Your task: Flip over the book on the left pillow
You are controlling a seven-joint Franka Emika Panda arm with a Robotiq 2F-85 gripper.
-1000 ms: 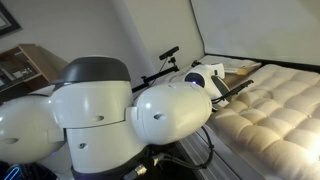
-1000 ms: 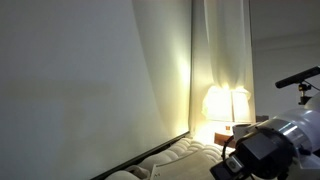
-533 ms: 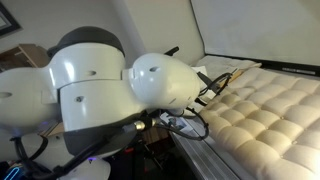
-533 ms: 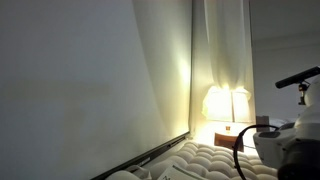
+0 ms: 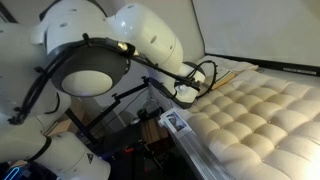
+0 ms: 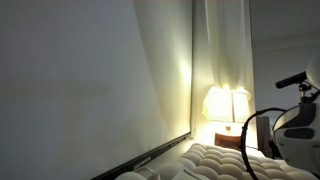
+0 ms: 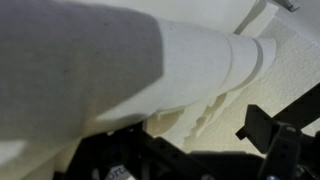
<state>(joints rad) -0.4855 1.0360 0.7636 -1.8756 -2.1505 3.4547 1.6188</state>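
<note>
Bedroom: quilted mattress (image 5: 262,115); lit bedside lamp (image 6: 226,103); curtains (image 6: 222,45).

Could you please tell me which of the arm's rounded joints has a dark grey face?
In an exterior view, the joint at the upper left, looped by a black cable; the shell beside it and the shell below are plain white.

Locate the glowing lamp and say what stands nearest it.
The glowing lamp shows in an exterior view, right of centre, in front of the pale curtain and just beyond the quilted mattress cover; the robot arm sits at the picture's right edge.
</note>
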